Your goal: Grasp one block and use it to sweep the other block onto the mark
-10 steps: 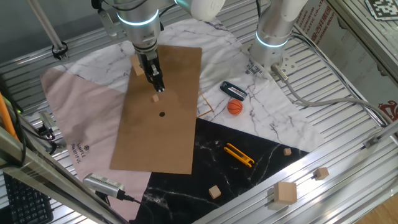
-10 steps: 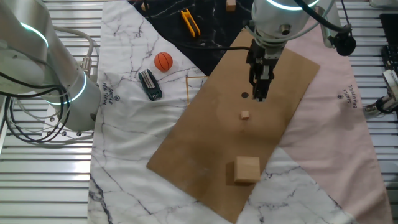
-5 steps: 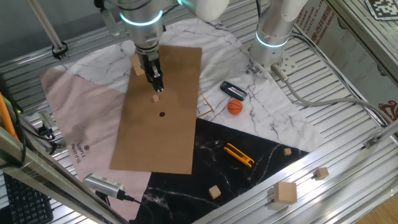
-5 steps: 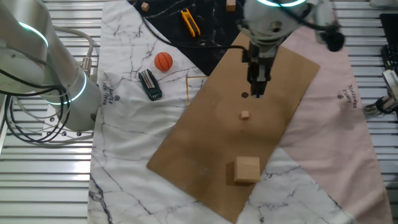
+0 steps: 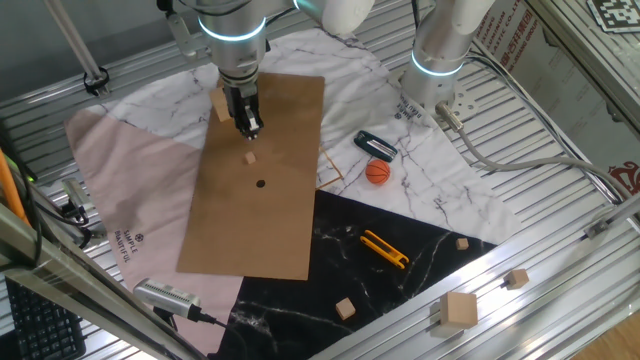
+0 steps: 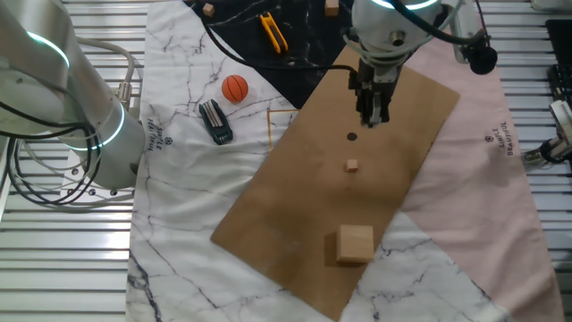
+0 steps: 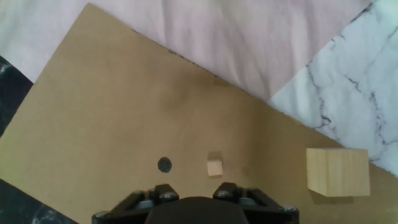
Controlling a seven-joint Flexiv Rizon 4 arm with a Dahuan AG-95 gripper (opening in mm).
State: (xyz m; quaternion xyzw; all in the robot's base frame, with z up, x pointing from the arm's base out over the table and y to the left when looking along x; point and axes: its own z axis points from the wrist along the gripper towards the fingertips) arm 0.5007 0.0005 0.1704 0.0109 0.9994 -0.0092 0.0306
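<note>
The large tan wooden block (image 6: 355, 243) sits at the corner of the brown board (image 6: 295, 206); it also shows in the hand view (image 7: 337, 172) and, partly hidden behind my arm, in one fixed view (image 5: 218, 105). The tiny cube (image 6: 352, 165) (image 5: 250, 157) (image 7: 214, 168) lies on the board next to the dark round mark (image 6: 351, 138) (image 5: 261, 183) (image 7: 164, 165), apart from it. My gripper (image 6: 374, 116) (image 5: 248, 126) hangs above the board near the mark, fingers close together, holding nothing. In the hand view the hand's body (image 7: 193, 208) and fingers show.
A marble-pattern cloth (image 6: 179, 224) lies under the board. An orange ball (image 6: 235, 88), a black clip-like object (image 6: 214, 121) and a yellow tool (image 5: 384, 248) lie beside it. Several spare wooden cubes (image 5: 459, 310) sit near the table edge. A second arm's base (image 5: 437, 60) stands at the back.
My gripper has kept its height above the board, still empty. The blocks and the mark have not moved.
</note>
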